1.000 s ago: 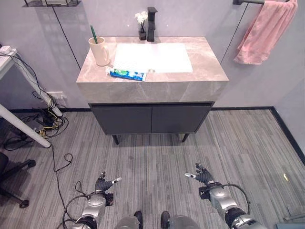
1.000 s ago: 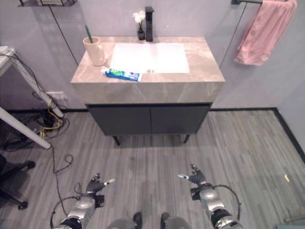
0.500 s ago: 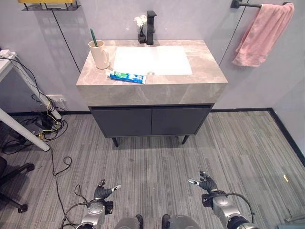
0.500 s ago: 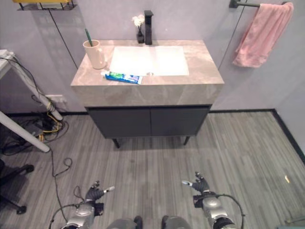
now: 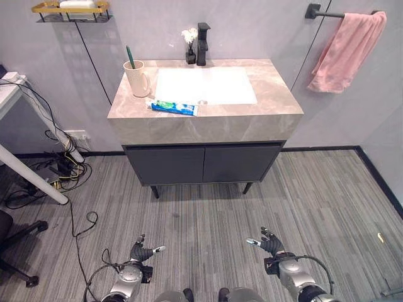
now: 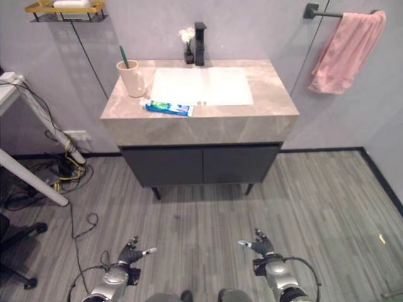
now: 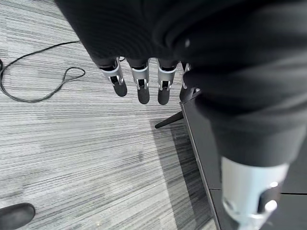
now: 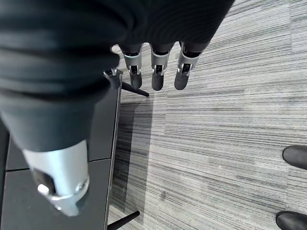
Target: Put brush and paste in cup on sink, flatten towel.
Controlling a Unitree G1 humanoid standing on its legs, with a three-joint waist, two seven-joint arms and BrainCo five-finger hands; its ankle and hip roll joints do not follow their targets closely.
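Left eye view: whole picture shifted against the earlier pictures, vanity a bit lower in frame with a gold shelf [image 5: 70, 8] at top left now in full view; read as camera motion, not things moving. Nothing on the surface [image 5: 271, 82] relocated. Left hand [image 5: 140, 255] and right hand [image 5: 272, 246] hung low over the floor, slightly lower in frame than before, well short of the vanity, both empty. Task judged barely under way on the paste and towel.

Right eye view: one cup [image 6: 132, 78] far ahead of the left fingers, one green brush [image 6: 124, 57] already standing in it. One paste tube [image 6: 169, 108] flat on the surface just beside the cup, not in it. One pink towel [image 6: 347, 45] bunched on its bar [image 6: 321, 12], far ahead and to the outside of the right fingers, not flattened. One white basin [image 6: 201, 85], one black tap [image 6: 200, 43], one small flower vase [image 6: 188, 45].

Left wrist view: fingers [image 7: 139, 81] straight, relaxed, gripping nothing; grey floor past the tips, dark cabinet [image 7: 206, 163] to one side.

Right wrist view: fingers [image 8: 157, 72] straight and spread, nothing held; floor beyond, cabinet side near the thumb. Approach to the vanity judged needed first.
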